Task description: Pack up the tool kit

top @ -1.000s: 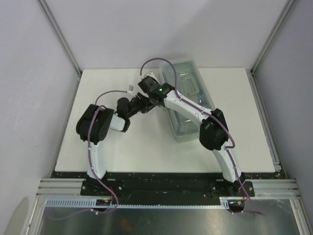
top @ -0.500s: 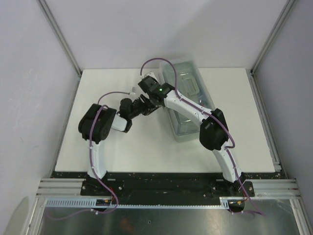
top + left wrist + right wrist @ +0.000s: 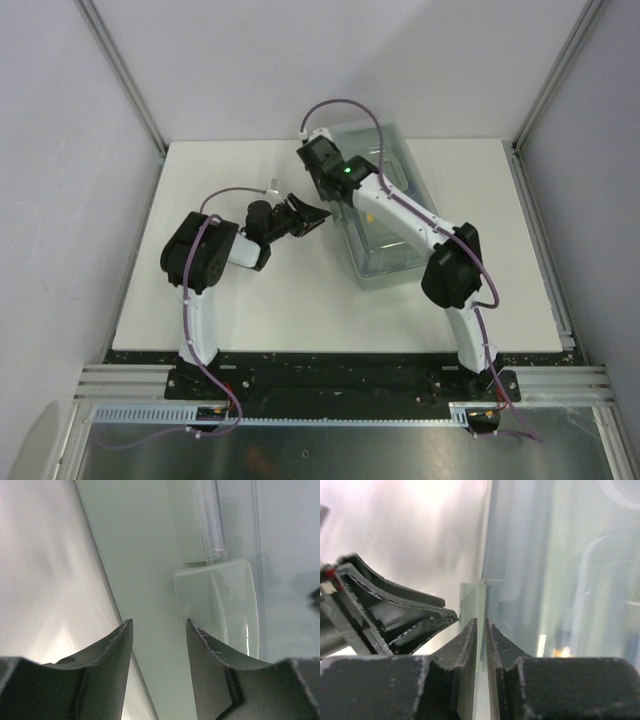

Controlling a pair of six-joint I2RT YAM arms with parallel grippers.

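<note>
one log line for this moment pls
toolbox: lid down | left gripper: open, facing side latch | right gripper: nearly shut at lid edge, grip unclear

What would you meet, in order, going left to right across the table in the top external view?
The left arm's black elbow → left gripper → toolbox → the right arm's black elbow → bare white table to its right.
</note>
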